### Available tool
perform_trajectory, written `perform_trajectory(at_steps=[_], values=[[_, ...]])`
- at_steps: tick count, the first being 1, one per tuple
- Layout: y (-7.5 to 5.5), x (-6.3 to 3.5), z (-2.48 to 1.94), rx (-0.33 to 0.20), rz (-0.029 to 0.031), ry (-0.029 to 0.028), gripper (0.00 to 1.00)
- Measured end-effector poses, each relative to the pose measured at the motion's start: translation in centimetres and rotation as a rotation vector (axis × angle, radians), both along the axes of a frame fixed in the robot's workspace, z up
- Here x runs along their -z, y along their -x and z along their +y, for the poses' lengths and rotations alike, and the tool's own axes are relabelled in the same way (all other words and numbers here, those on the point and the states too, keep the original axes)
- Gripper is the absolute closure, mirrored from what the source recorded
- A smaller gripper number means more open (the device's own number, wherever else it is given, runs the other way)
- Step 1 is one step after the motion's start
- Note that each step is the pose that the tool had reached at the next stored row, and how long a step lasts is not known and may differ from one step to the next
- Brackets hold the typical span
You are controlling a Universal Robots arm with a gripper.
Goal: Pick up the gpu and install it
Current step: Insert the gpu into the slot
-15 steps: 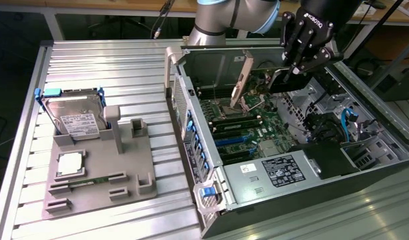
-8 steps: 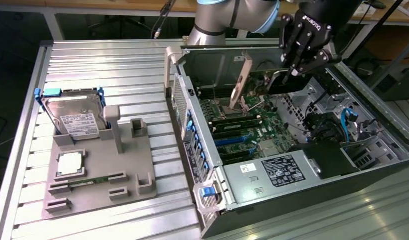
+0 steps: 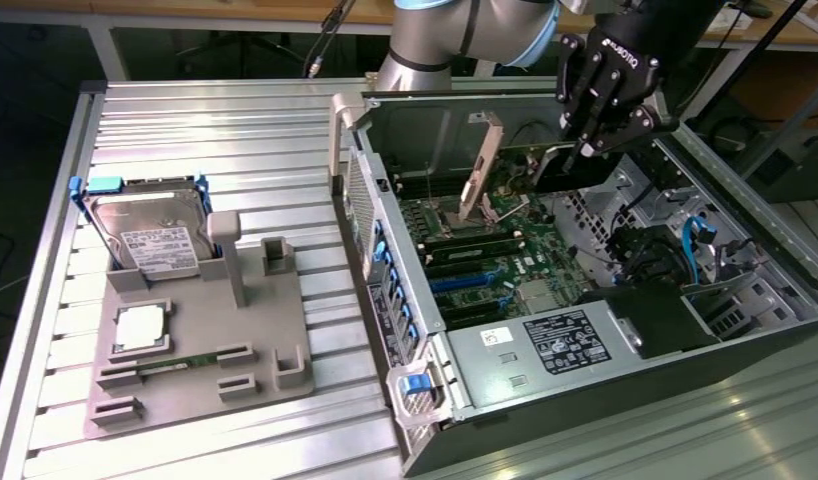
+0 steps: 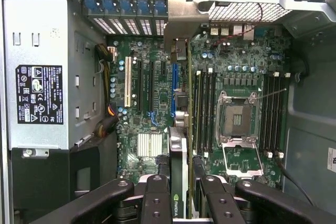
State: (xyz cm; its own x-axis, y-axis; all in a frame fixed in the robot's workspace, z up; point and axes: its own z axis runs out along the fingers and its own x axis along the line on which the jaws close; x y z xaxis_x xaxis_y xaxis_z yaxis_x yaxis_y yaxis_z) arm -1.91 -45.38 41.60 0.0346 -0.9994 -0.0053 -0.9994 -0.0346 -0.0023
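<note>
Gripper (image 4: 184,203) pinches the gpu (image 4: 178,150) on edge between my fingers, low over the motherboard (image 4: 252,56). Its long axis runs straight away from me, in line with 1 blue slot (image 4: 174,90), bracket end farthest from my fingers.

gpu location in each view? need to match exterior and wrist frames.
Exterior view: gpu held by the gripper above the open case, toward the exterior view's right.
Wrist view: gpu edge-on between the gripper fingers, over the motherboard.
Shared landmark: power supply label.
</note>
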Motion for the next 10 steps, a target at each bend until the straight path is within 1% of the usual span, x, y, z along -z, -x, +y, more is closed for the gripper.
perform_trajectory(at_steps=[7, 10], values=[[0.00, 0.01, 0.00, 0.000, -0.0001, -0.0002, 0.73], [0.00, 0.33, 0.00, 0.000, -0.0001, -0.0016, 0.73]])
